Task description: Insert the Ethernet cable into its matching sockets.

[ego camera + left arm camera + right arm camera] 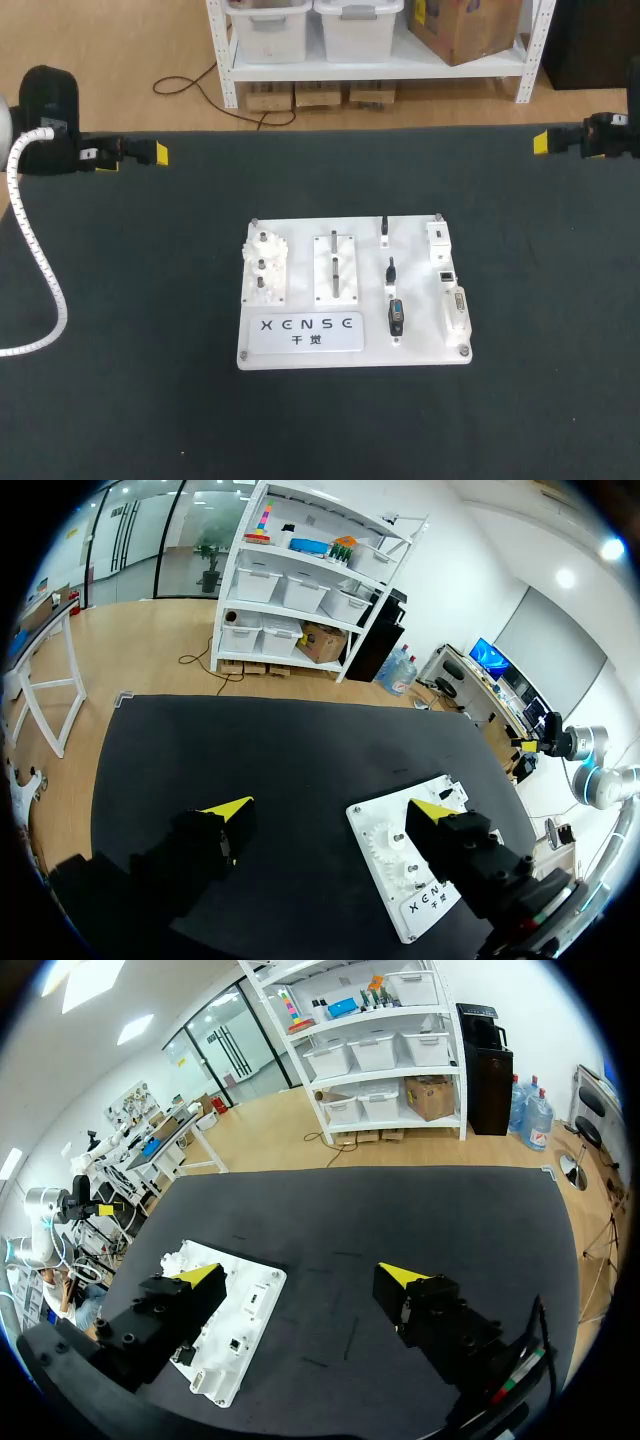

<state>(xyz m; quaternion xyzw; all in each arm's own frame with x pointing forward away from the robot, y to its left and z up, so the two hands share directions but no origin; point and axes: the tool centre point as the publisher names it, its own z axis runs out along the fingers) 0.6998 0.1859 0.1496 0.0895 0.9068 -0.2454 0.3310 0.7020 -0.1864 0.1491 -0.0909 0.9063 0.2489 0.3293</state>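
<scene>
A white practice board (300, 350) lies flat in the middle of the black table. Along its right edge sit white socket blocks (439, 240), with a small dark socket (445, 273) between them. Black connectors (391, 270) stand in the column left of those. I cannot make out an Ethernet cable as such. My left gripper (160, 155) hangs at the far left edge and my right gripper (541, 143) at the far right edge, both well away from the board. In the wrist views the left gripper (332, 810) and the right gripper (302, 1274) stand open with nothing between their fingers.
The board also carries white gears (263, 268), a slotted block (335, 268) and a dark module (397, 318). A white ribbed hose (40, 270) of the left arm droops over the table's left side. Bare black mat (150, 400) surrounds the board.
</scene>
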